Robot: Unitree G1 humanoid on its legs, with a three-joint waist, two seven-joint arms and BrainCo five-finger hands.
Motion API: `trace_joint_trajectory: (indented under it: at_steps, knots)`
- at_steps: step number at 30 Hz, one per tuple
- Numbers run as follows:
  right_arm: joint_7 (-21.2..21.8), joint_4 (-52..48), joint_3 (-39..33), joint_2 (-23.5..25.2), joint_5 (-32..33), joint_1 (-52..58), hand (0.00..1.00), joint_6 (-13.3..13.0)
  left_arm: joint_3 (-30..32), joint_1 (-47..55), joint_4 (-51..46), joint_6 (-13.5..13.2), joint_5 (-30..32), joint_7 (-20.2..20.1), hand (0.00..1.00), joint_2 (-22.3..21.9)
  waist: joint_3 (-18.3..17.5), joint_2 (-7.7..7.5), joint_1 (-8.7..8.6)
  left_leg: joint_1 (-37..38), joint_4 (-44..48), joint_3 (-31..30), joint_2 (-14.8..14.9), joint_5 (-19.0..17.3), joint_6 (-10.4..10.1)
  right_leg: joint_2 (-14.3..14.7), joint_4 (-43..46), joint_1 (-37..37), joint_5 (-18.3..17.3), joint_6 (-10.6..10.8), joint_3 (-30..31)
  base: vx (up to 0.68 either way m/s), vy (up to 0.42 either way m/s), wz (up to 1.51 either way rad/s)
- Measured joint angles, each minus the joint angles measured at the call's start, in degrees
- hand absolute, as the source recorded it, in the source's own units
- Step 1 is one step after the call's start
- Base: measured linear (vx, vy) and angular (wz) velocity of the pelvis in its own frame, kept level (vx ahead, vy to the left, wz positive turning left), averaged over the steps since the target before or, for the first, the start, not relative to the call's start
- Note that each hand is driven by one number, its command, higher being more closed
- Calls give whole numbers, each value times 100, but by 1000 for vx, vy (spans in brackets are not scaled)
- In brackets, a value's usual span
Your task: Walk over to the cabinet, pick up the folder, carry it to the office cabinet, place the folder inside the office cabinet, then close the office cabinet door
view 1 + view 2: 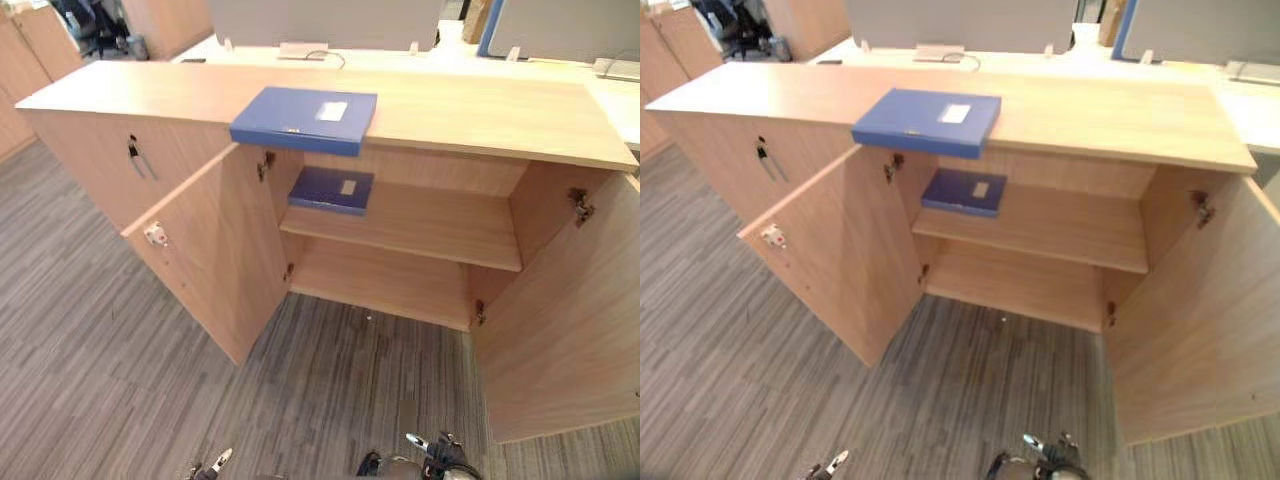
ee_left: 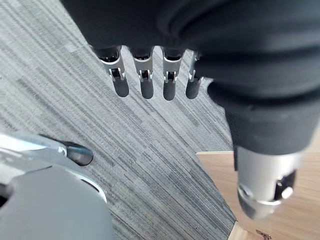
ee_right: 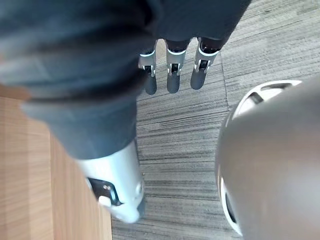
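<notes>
Folder overhangs cabinet top; left hand, right hand cut off, fingers straight.

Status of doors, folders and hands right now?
Cabinet left door: open, swung outward.
Cabinet right door: open.
Folder on top: lying flat, overhanging the front edge.
Folder on shelf: lying flat inside.
Left hand: open, holding nothing.
Right hand: open, holding nothing.
</notes>
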Motion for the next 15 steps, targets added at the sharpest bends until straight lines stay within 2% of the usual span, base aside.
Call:
trace_joint_trajectory:
  at_steps: [4, 6, 7, 9, 12, 14, 15]
  knots:
    - [2, -97, -85, 75, 368, 148, 0, -4, 273, 50, -23, 32, -50, -15, 0, -84, -27, 8, -14, 28, 608, -197, 456, -314, -343, 429, -381, 630, -180, -89, -332, 247, -169, 38]
    - [1, -122, -193, 152, 513, 133, 0, -24, 437, 72, -134, 39, -48, -31, 0, -128, -109, -10, -16, -426, 1705, -134, 583, -533, -452, 564, -649, 835, -186, -98, -329, 240, -70, 1]
    - [2, -170, -190, 181, 572, 127, 0, -43, 543, 66, -149, 43, -50, -36, 0, -149, -112, -17, -8, -774, 2571, -133, 669, -585, -436, 619, -768, 982, -182, -103, -306, 258, -29, -22]
    - [-6, -240, -54, 201, 678, 103, 0, -47, 661, 104, -228, 53, -188, -35, 0, -210, -110, 0, 48, -1546, 4916, 6, 1080, -359, -323, 829, -1042, 1535, -147, -164, -61, 362, 2, -51]
    - [-19, -200, 14, 211, 674, 9, 0, -44, 550, 101, -263, 50, -230, -38, 0, -167, -97, -23, 197, -2002, 5625, 303, 1159, -566, -92, 768, -1230, 1863, -144, -159, 327, 312, 97, -76]
    - [-22, -171, 11, 228, 673, -51, 0, -42, 459, 74, -275, 42, -256, -38, 0, -142, -54, -65, 212, -2405, 5320, 364, 1034, -759, -50, 581, -1273, 2009, -125, -126, 522, 295, 192, -60]
    - [-25, -48, 5, 211, 672, -101, 0, -41, 402, 48, -284, 35, -254, -38, 0, -102, -36, -94, 235, -2559, 4648, 367, 823, -806, -54, 384, -1264, 2066, -102, -61, 629, 230, 196, -50]
